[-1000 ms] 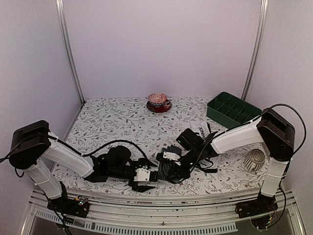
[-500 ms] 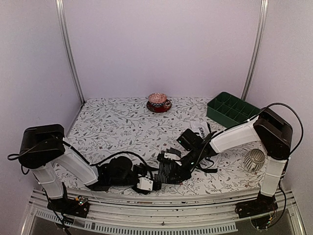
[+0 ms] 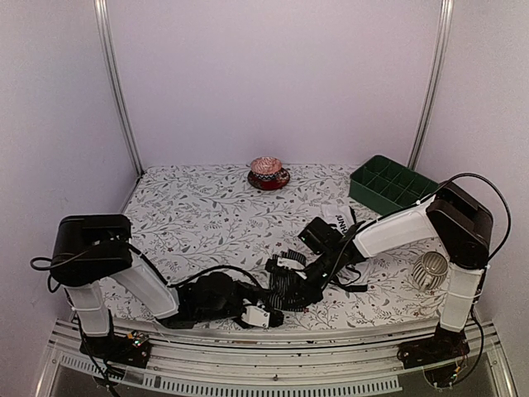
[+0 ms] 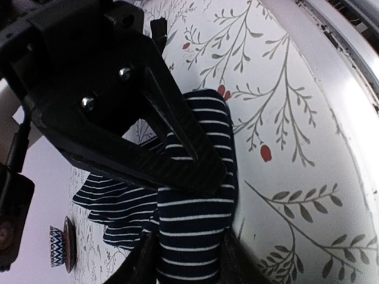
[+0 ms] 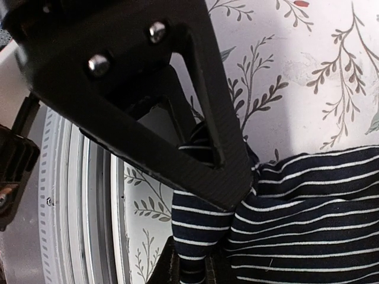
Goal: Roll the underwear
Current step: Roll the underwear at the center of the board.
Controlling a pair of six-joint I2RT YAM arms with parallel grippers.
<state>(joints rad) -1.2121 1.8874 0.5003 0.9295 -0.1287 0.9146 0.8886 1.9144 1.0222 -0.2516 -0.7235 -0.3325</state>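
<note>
**Ana:** Near the front rail, at about six o'clock on the table [image 3: 190, 207], what does the left gripper [image 3: 263, 315] have?

**Ben:** It is closing on the striped briefs [image 3: 291, 285]. In its wrist view the upper finger [image 4: 148, 118] lies across the cloth. A folded end of the cloth runs down to six o'clock, between the closing fingers.

**Ana:** Where does the cloth itself lie?

**Ben:** It is bunched on the table, just beside the rail, between the two grippers. The left gripper is closing around its seven o'clock end.

**Ana:** And the right gripper [image 3: 307, 283]?

**Ben:** That one reaches in from two o'clock and is closed on the same striped briefs. Its wrist view shows a fold squeezed beneath the tip of the upper finger [image 5: 195, 118]. The rest of the cloth spreads out toward four o'clock.

**Ana:** The other pair?

**Ben:** The white briefs [image 3: 340, 217] lie flat at one o'clock from the striped pair, partly behind the right arm. Neither gripper touches them. A green tray [image 3: 393, 186] sits farther out, at two o'clock.
</note>
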